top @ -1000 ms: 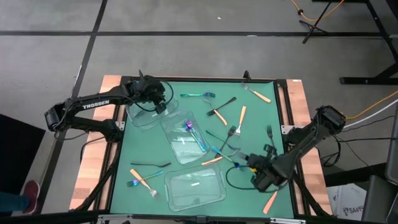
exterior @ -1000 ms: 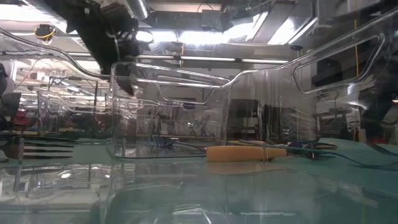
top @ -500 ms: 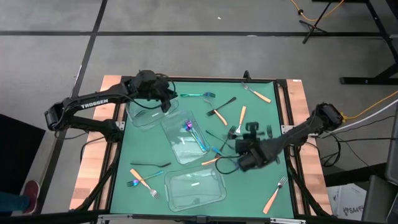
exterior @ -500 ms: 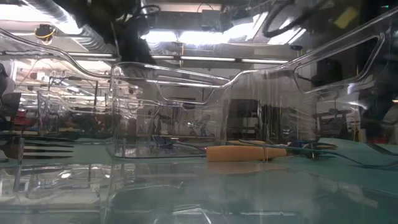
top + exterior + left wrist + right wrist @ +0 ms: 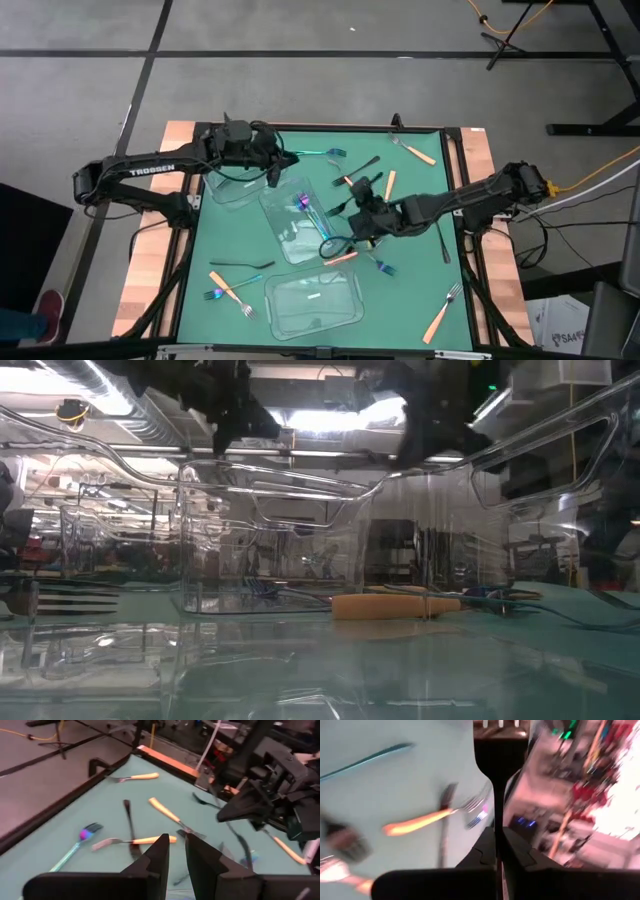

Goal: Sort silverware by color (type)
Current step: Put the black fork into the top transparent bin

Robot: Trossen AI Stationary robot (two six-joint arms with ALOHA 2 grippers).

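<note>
Two of my grippers are over the green table (image 5: 196, 240), and the silverware is still mostly scattered on it. My right gripper (image 5: 353, 216) hangs above the middle of the mat, just beside the middle clear container (image 5: 285, 232), its fingers pressed tight together on what looks like a black fork (image 5: 495, 750), whose slim dark stem pokes out past the fingertips. My left gripper (image 5: 177, 840) hovers at the far side, above the edge of the far-left clear container (image 5: 228, 190), with its fingers only a narrow slit apart and nothing between them. An iridescent piece lies inside the middle container. The near container (image 5: 312, 302) sits by the front edge. Out on the mat, a teal fork (image 5: 318, 153) lies near my left gripper, a black utensil (image 5: 366, 164) and an orange-handled fork (image 5: 389, 186) lie between my two grippers, and another orange-handled fork (image 5: 416, 151) lies at the far right corner. An orange-handled fork (image 5: 441, 314) rests near the front right, and a black piece (image 5: 240, 265), an orange-handled one (image 5: 224, 284) and an iridescent one (image 5: 216, 294) lie close together at the front left.
</note>
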